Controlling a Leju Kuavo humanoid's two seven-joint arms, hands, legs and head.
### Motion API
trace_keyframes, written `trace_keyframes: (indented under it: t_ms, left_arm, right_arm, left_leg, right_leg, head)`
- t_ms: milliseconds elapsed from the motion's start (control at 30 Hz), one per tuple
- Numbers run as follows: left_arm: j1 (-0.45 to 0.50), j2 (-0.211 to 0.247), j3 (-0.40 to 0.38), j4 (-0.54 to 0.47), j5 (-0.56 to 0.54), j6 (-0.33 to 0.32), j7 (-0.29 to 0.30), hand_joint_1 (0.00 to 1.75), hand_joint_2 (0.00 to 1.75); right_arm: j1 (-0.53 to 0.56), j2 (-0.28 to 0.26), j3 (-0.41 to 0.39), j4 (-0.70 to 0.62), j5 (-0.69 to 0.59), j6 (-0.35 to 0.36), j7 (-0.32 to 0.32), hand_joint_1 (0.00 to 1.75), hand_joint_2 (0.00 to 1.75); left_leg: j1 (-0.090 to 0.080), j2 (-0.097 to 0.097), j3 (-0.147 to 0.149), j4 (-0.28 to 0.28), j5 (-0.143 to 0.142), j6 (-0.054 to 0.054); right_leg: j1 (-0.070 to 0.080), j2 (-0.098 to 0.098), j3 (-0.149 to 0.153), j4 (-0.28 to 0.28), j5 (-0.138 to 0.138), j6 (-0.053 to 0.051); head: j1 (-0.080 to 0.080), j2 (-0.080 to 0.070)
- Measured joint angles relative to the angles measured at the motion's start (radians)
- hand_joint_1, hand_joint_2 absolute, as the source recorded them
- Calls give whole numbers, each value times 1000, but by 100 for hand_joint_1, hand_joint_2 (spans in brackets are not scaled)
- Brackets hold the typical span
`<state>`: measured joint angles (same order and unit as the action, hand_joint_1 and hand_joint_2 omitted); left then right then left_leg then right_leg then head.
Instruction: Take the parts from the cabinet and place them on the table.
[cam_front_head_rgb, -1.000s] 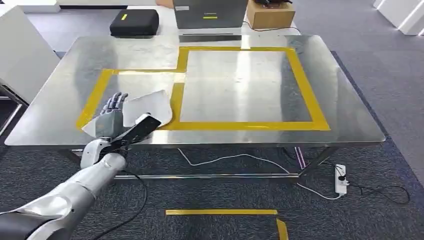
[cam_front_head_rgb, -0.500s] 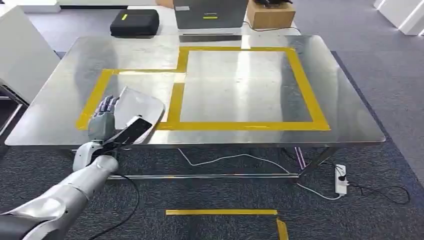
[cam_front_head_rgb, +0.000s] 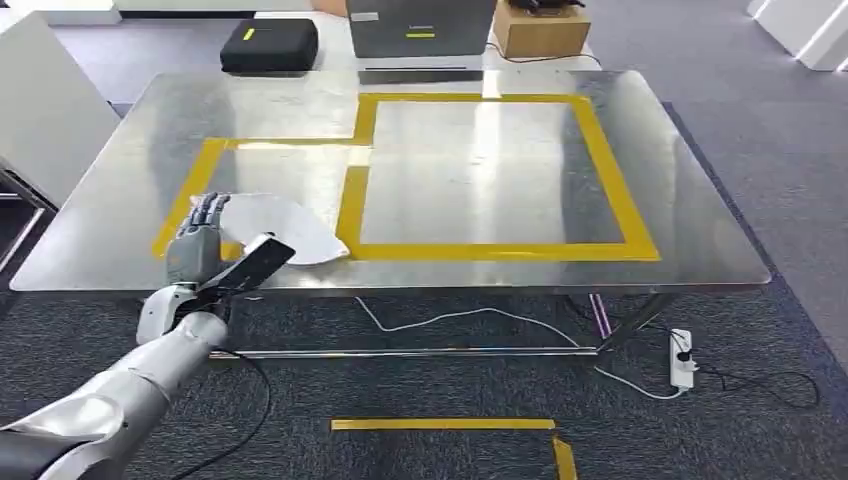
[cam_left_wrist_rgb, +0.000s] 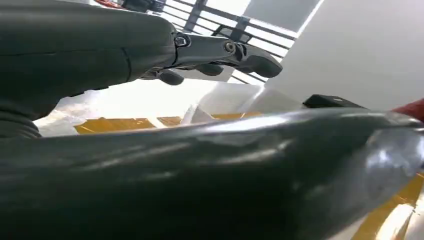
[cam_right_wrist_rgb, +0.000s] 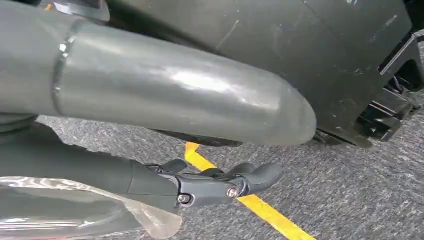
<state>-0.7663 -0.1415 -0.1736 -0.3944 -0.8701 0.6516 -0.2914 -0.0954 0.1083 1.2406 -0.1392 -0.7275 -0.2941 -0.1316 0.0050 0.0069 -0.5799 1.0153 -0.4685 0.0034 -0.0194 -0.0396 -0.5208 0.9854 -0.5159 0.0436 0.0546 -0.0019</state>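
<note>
A white plastic bag with a part (cam_front_head_rgb: 278, 226) lies flat on the steel table (cam_front_head_rgb: 120, 200), inside the smaller yellow-taped area near the front left. My left hand (cam_front_head_rgb: 203, 245) is at the bag's left edge, fingers stretched out beside it and the dark thumb (cam_front_head_rgb: 256, 259) spread under its front edge. In the left wrist view the fingers (cam_left_wrist_rgb: 220, 50) stand well apart from the thumb (cam_left_wrist_rgb: 210, 175), with crinkled plastic (cam_left_wrist_rgb: 200, 111) lying between them. My right hand (cam_right_wrist_rgb: 210, 182) hangs low over the carpet and holds nothing.
Yellow tape marks a large square (cam_front_head_rgb: 610, 170) on the table's right half. A black case (cam_front_head_rgb: 268, 44), a grey box (cam_front_head_rgb: 420, 28) and a cardboard box (cam_front_head_rgb: 540, 32) sit behind the table. A white cabinet (cam_front_head_rgb: 45, 110) stands at the left. Cables and a power strip (cam_front_head_rgb: 682, 358) lie underneath.
The white bag turned round on the table beside my open left hand. My left hand drew slightly left and back.
</note>
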Motion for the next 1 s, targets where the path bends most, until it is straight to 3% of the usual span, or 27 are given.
trace_keyframes:
  t_ms: [1000]
  left_arm:
    - [0, 5, 0, 0, 0, 0, 0, 0, 0]
  right_arm:
    - [-2, 0, 0, 0, 0, 0, 0, 0, 0]
  left_leg:
    - [0, 0, 0, 0, 0, 0]
  right_leg:
    - [0, 0, 0, 0, 0, 0]
  head:
    - [0, 0]
